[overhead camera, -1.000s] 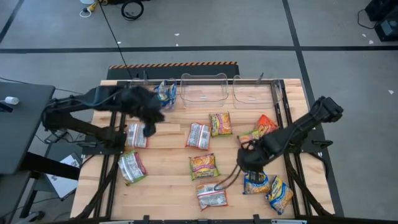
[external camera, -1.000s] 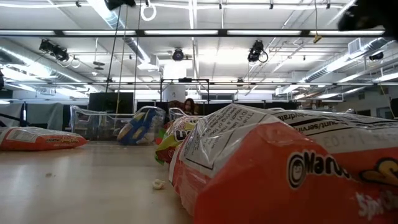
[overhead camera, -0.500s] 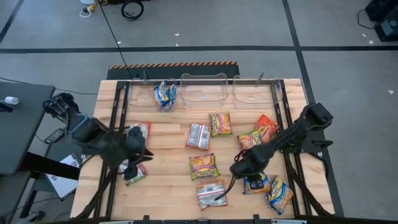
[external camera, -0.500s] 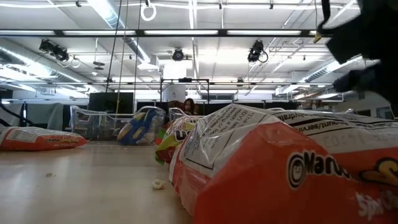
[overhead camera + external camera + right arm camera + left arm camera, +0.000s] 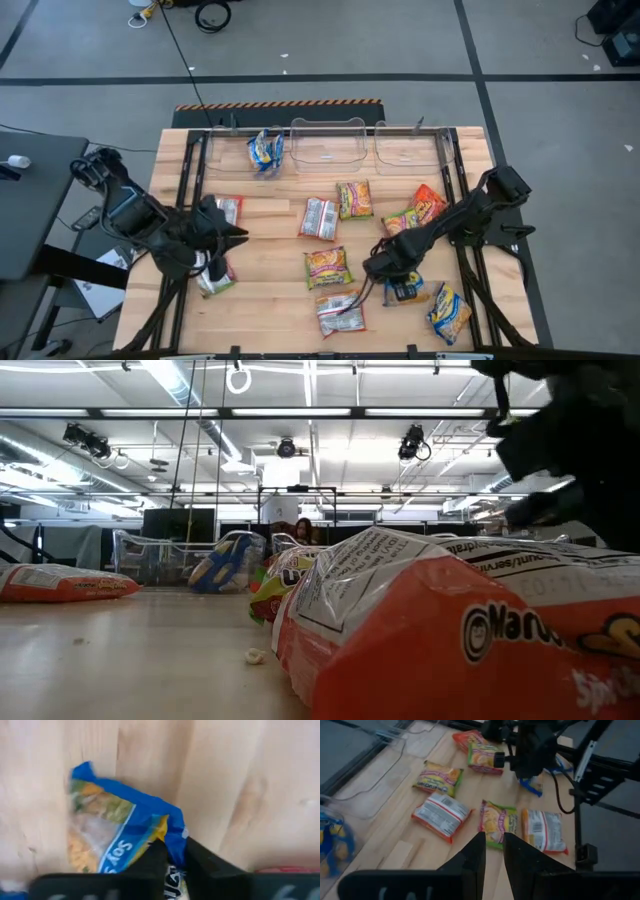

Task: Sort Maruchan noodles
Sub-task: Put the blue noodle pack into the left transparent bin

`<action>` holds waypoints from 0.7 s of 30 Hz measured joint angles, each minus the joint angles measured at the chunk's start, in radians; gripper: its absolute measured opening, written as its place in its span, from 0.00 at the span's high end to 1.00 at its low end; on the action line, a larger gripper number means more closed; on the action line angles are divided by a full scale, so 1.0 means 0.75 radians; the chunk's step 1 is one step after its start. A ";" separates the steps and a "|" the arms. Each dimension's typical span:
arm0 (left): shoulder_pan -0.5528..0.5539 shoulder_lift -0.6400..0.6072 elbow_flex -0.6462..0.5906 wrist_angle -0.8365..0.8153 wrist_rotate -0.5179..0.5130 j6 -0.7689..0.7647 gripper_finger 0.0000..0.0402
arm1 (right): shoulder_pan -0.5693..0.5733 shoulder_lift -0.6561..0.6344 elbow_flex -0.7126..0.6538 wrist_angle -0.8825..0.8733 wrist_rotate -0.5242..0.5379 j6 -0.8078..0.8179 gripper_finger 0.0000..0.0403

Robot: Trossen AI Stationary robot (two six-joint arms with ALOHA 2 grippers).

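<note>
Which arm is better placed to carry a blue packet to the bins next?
Right: the right gripper has its fingers closing on the blue packet. The left gripper is across the table.

Left arm (image 5: 215, 240) back from bins; right fingers (image 5: 167, 857) closing on blue packet (image 5: 120, 835)

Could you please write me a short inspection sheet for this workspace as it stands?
Surface: wooden table, mostly bare.
Job's things: blue packet in the left clear bin; other noodle packets loose mid-table.
Clutter: small crumb on the table.
Hands: right hand closing on a blue packet; left hand nearly shut, holding nothing.
Cables: black cable on the floor.
Surroundings: grey floor; person in the far background.
</note>
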 joint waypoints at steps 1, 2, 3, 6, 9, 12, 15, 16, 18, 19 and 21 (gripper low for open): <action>0.006 -0.002 0.000 -0.014 0.004 -0.028 0.82 | -0.018 -0.016 0.016 -0.012 -0.002 0.011 0.96; 0.008 -0.007 0.000 -0.042 0.013 -0.063 0.82 | -0.038 -0.034 0.044 -0.012 -0.008 0.025 0.97; 0.010 -0.015 0.000 -0.078 0.027 -0.104 0.82 | -0.060 -0.054 0.079 -0.010 -0.008 0.062 0.97; 0.009 -0.046 0.001 -0.248 0.054 -0.266 0.82 | -0.154 -0.104 0.227 -0.001 -0.002 0.169 0.98; 0.009 -0.067 0.001 -0.504 0.056 -0.448 0.82 | -0.256 -0.117 0.392 0.095 0.086 0.270 0.98; 0.025 -0.090 -0.010 -0.647 0.041 -0.553 0.82 | -0.375 -0.103 0.479 0.333 0.159 0.396 0.99; 0.070 -0.153 -0.069 -0.574 0.002 -0.429 0.82 | -0.495 -0.023 0.505 0.586 0.159 0.512 0.99; 0.093 -0.171 -0.080 -0.572 -0.015 -0.424 0.82 | -0.530 0.011 0.506 0.659 0.159 0.547 0.99; 0.138 -0.186 -0.106 -0.620 -0.049 -0.409 0.82 | -0.585 0.091 0.505 0.787 0.172 0.617 0.99; 0.155 -0.187 -0.113 -0.622 -0.066 -0.387 0.82 | -0.603 0.125 0.505 0.842 0.181 0.650 0.99; 0.173 -0.193 -0.125 -0.616 -0.060 -0.292 0.82 | -0.622 0.200 0.505 0.961 0.199 0.720 0.99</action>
